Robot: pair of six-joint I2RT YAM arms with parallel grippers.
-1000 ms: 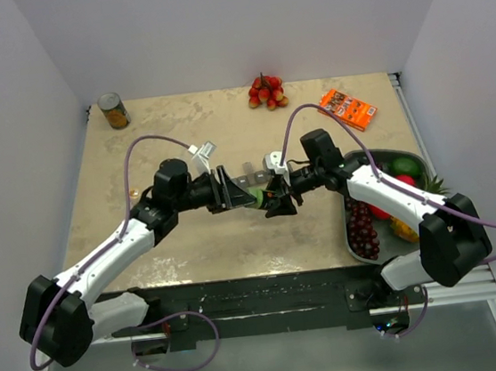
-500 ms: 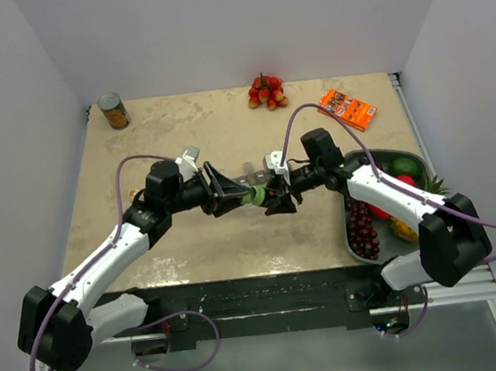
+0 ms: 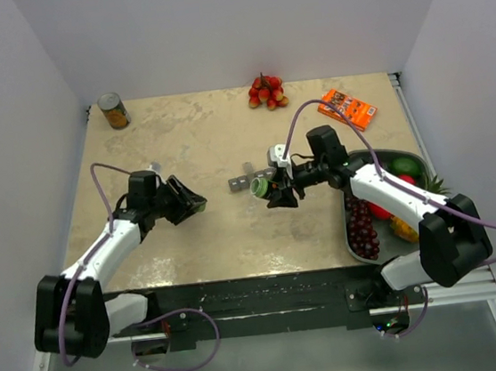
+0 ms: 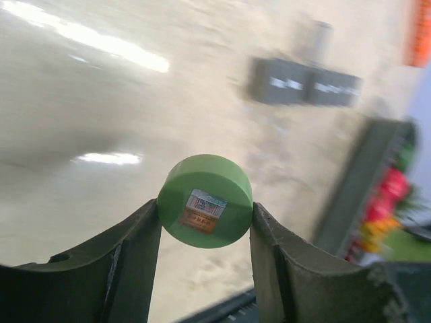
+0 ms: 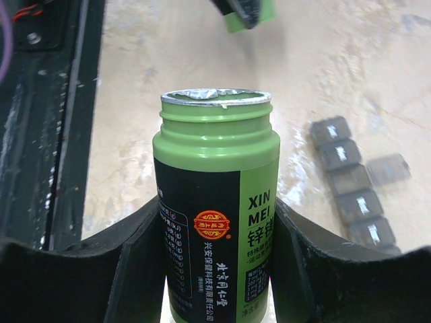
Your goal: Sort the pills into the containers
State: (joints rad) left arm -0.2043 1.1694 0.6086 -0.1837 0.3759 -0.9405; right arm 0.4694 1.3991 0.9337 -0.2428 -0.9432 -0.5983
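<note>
Two tools, one job: right tool (image 3: pixel 276 192) clamps the uncapped bottle (image 5: pixel 215 182) by the containers (image 5: pixel 351 183) for pouring; left tool (image 4: pixel 205 225) pinches its cap (image 4: pixel 205 200) aside.

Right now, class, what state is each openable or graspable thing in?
Small green plastic bottle: cap off, held.
Round green plastic cap: off the bottle, held.
Dark-grey plastic compartment strip: one lid flipped open.
Left claw: shut on the cap.
Right claw: shut on the bottle.
</note>
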